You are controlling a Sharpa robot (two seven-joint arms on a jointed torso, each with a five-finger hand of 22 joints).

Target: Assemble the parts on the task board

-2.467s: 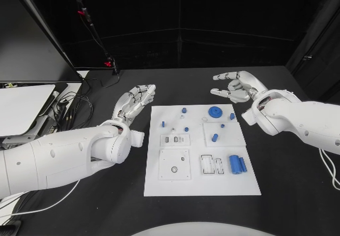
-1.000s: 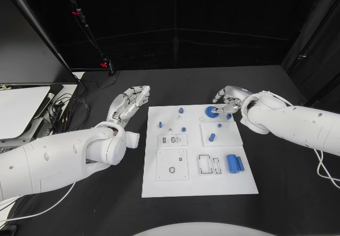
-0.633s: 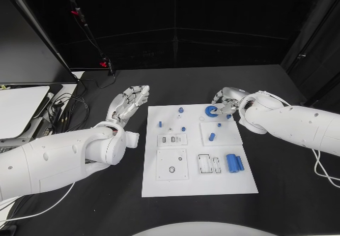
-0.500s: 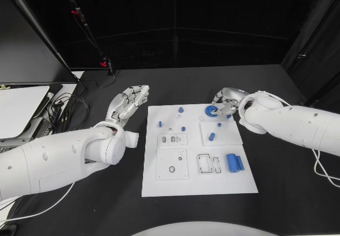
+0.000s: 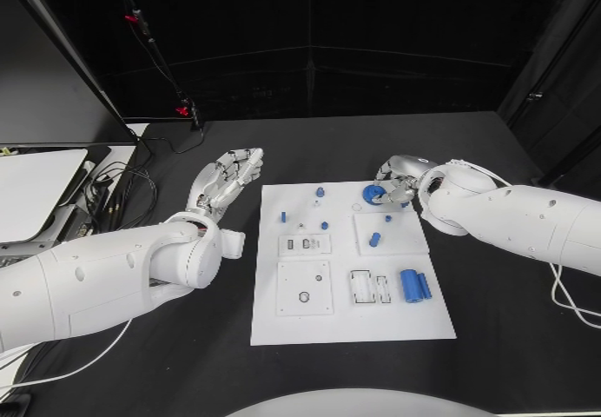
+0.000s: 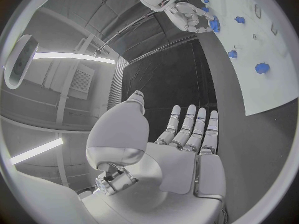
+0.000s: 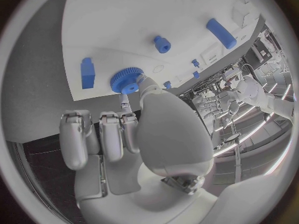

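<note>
Two blue cylinders (image 5: pixel 414 285) lie nearest me on the board (image 5: pixel 351 326). At two o'clock my right hand (image 5: pixel 399 184) pinches the gear (image 5: pixel 373 194); the wrist view shows the thumb (image 7: pixel 147 90) on it. My left hand (image 5: pixel 229 179), at ten o'clock, is held in the air on its side, fingers straight, holding nothing.

I see the flat white rectangular task board (image 5: pixel 351 323) on the black table. My right hand (image 5: pixel 399 178) touches the round blue toothed gear (image 5: pixel 373 195) at the board's far right corner. My left hand (image 5: pixel 230 181) hangs beside the board's far left edge, fingers straight and together, holding nothing.
</note>
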